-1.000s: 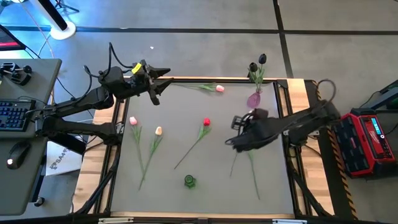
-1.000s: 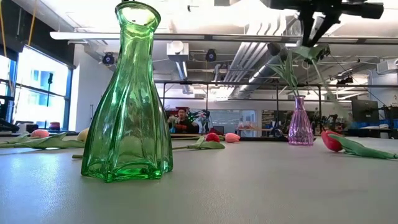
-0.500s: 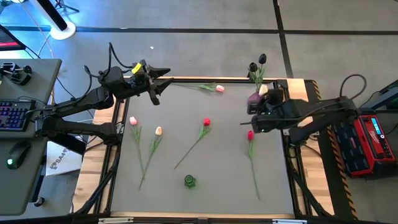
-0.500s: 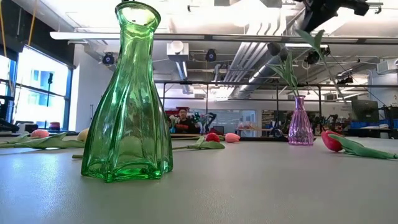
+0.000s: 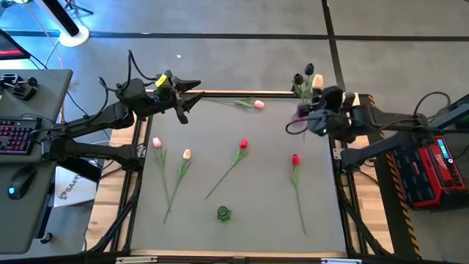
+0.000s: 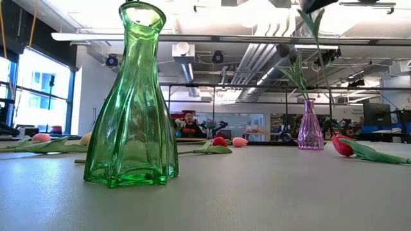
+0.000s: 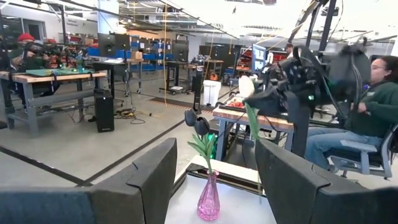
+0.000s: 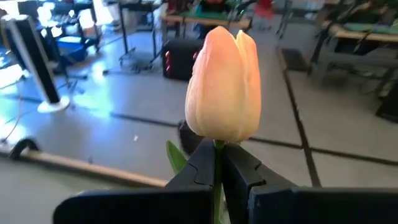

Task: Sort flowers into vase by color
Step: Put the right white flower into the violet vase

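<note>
My right gripper (image 5: 314, 119) hovers over the pink glass vase (image 6: 310, 126) near the table's far right corner, shut on a cream tulip (image 8: 222, 87). That vase (image 7: 208, 199) holds two near-black tulips (image 7: 198, 122) by their stems. My left gripper (image 5: 189, 100) waits open, raised over the far left corner. The green vase (image 5: 223, 213) stands near the near edge. Flat on the table lie two pink tulips (image 5: 156, 143) (image 5: 259, 105), another cream tulip (image 5: 187, 154) and two red ones (image 5: 243, 144) (image 5: 295, 158). My right gripper pinches the cream tulip's stem (image 8: 217, 148) between its two fingers just under the head. The head stands upright above the fingers. The stem and leaf (image 7: 251, 124) hang below, lifted clear of the table, beside the dark tulips.
Wooden rails frame the grey table (image 5: 242, 235). Left of it stands a desk with a keyboard (image 5: 15, 136); a red case (image 5: 432, 158) sits to the right. A seated person (image 7: 367, 106) shows beyond the table. Open surface lies between the scattered tulips.
My right gripper has carried the cream tulip from above the table's right middle toward the far edge, up to the pink vase, rising as it went. The tulip hangs clear throughout. The red tulip on the right, earlier under the arm, has come into view.
</note>
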